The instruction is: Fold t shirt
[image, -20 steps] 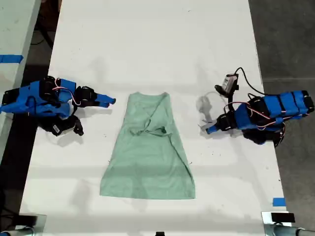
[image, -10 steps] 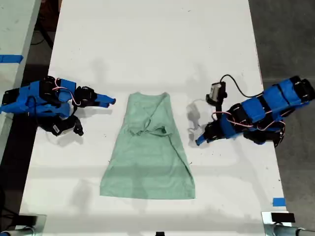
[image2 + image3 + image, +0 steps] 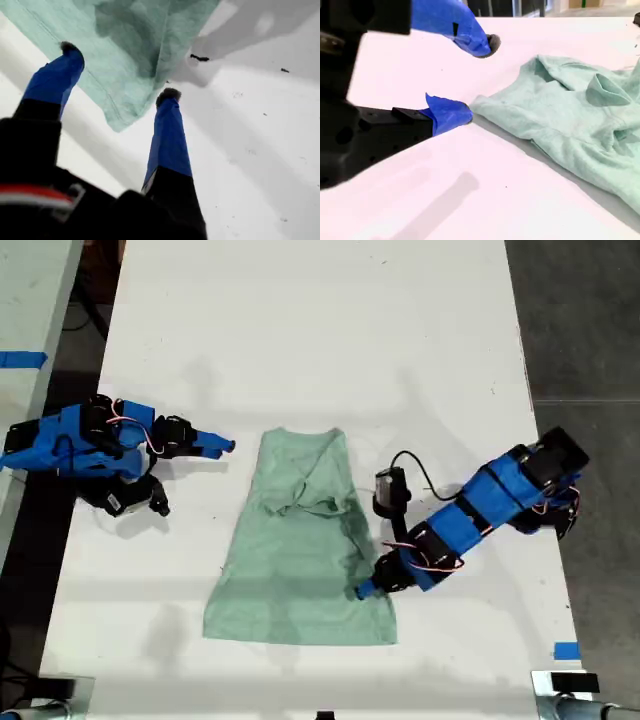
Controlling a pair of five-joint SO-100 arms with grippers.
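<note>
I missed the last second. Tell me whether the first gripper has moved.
Yes. My first gripper has swung from beside the t shirt at the exterior view's right down to its hem corner, fingers open.

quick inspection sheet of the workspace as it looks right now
surface: white table, a few dark specks near the cloth.
job's things: t shirt lying flat, wrinkled, sleeves folded in, not yet folded over.
clutter: nothing seen.
grippers: my first gripper, pincer open, at the shirt's hem corner on the exterior view's right; my second gripper, pincer open, beside the shirt's top corner.
cables: black cable looping above the first arm.
surroundings: blue tape on the table edge; dark floor.
</note>
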